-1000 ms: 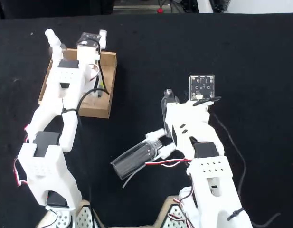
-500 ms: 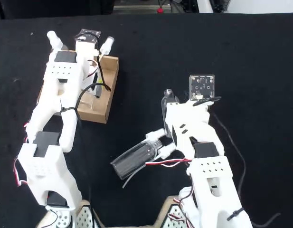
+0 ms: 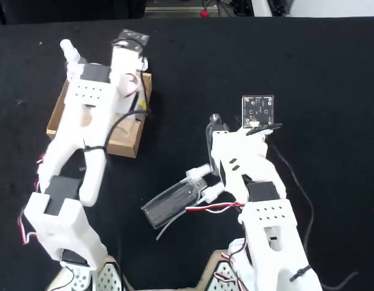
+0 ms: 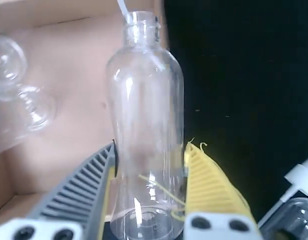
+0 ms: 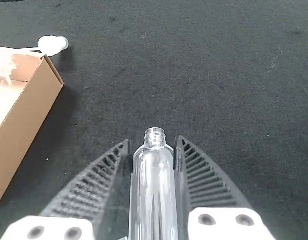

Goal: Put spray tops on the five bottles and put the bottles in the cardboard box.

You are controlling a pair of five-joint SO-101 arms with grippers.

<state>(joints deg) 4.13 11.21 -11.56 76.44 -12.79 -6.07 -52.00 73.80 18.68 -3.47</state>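
Seen from above, a black table (image 3: 308,60) holds two white arms. The cardboard box (image 3: 121,145) sits toward 10 o'clock on the table, and the left arm (image 3: 83,121) stretches across it.

The left gripper (image 4: 151,148) has its grey and yellow fingers (image 4: 208,180) pinching the lower body of the left bottle (image 4: 146,90). This is a clear bottle with a spray top's thin tube in its open neck. It hangs over the box's wall on the 3 o'clock side, with cardboard on one side of it and black table on the other. More clear bottles (image 4: 14,85) lie inside the box.

Near the table's centre, the right gripper (image 5: 153,141) is closed on the right bottle (image 5: 153,185). This one is also clear and open-necked, and its neck points toward 12 o'clock.

At 7 o'clock from that gripper, a lying bottle (image 3: 171,204) rests on its side on the table. A white spray top (image 4: 299,176) is at its upper end.

Compared with a second ago, the left arm's wrist has swung from about 12 o'clock over the box toward the box's 2 o'clock corner, and the forearm now leans that way. The box has turned slightly, so its near corner sits a little lower. The right arm, its bottle and the lying bottle are where they were.
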